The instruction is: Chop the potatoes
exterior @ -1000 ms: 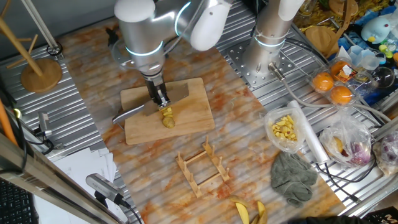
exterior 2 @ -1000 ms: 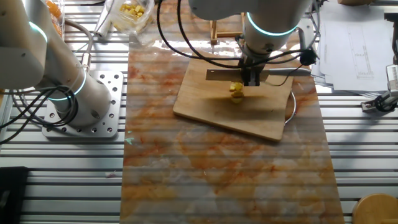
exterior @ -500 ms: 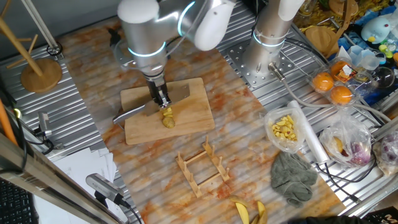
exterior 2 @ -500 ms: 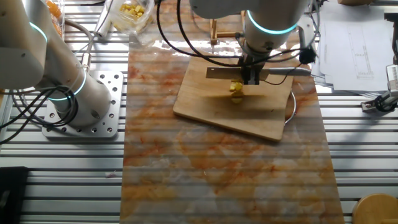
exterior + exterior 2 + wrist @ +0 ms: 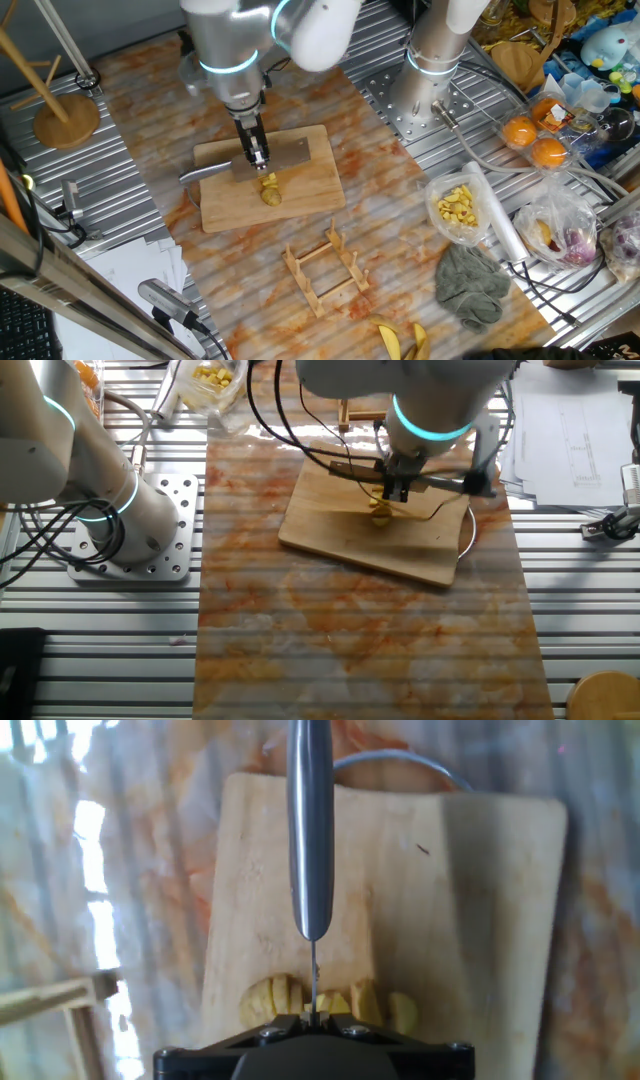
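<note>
The potatoes [image 5: 268, 188] are a small cluster of yellow-olive chunks on the wooden cutting board [image 5: 310, 185]. They also show in the other fixed view [image 5: 381, 510] and in the hand view [image 5: 345, 1003]. My gripper [image 5: 258, 160] is shut on a knife [image 5: 292, 151] and holds it just above the chunks. The knife's handle [image 5: 198, 173] points left. In the hand view the metal handle [image 5: 310, 820] runs away from the gripper [image 5: 313, 1017] over the board [image 5: 480, 920]. The blade is seen edge-on, right over the chunks.
A wooden rack [image 5: 325, 268] stands in front of the board. A clear bag of pale yellow pieces [image 5: 455, 208], a grey cloth [image 5: 470, 285], banana peels [image 5: 400, 340] and oranges [image 5: 535, 140] lie to the right. A second arm's base [image 5: 430, 80] stands behind.
My gripper has turned a little with the knife. The knife now sits tilted above the chunks. The potatoes have not moved.
</note>
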`<state>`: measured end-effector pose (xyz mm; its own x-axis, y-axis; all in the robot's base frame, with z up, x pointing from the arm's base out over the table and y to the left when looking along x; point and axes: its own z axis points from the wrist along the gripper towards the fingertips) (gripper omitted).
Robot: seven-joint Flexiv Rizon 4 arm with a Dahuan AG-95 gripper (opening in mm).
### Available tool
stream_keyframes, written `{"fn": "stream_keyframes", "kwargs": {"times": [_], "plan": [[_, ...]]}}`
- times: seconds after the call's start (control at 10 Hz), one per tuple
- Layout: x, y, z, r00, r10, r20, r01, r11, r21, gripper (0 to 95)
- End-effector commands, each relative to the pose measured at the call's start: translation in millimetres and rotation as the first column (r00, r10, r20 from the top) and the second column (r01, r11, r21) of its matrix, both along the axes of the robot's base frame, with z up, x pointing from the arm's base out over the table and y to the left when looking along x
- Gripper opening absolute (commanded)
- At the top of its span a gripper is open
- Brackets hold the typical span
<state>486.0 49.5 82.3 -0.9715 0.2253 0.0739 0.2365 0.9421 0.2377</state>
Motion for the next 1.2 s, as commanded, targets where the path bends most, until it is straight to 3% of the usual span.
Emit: {"fn": "stream_keyframes", "kwargs": {"times": [0.1, 0.3, 0.4, 0.5, 0.7, 0.8, 1.0, 1.2], "plan": [[-3.6, 2.3, 4.4, 0.993, 0.114, -0.005, -0.114, 0.993, 0.002, 0.0], [0.3, 18.3, 11.6, 0.984, 0.176, 0.027, -0.176, 0.984, -0.006, 0.0], [2.9, 29.7, 14.9, 0.978, 0.208, 0.032, -0.207, 0.978, -0.028, 0.0], [7.6, 55.1, 20.2, 0.959, 0.280, 0.035, -0.277, 0.958, -0.075, 0.0], [7.8, 81.3, 27.8, 0.940, 0.341, 0.029, -0.337, 0.936, -0.100, 0.0], [6.6, 106.0, 38.4, 0.921, 0.388, 0.030, -0.382, 0.917, -0.113, 0.0], [8.8, 131.3, 49.3, 0.910, 0.414, 0.019, -0.410, 0.907, -0.100, 0.0], [9.8, 137.6, 50.2, 0.910, 0.413, -0.010, -0.412, 0.906, -0.097, 0.0]]}}
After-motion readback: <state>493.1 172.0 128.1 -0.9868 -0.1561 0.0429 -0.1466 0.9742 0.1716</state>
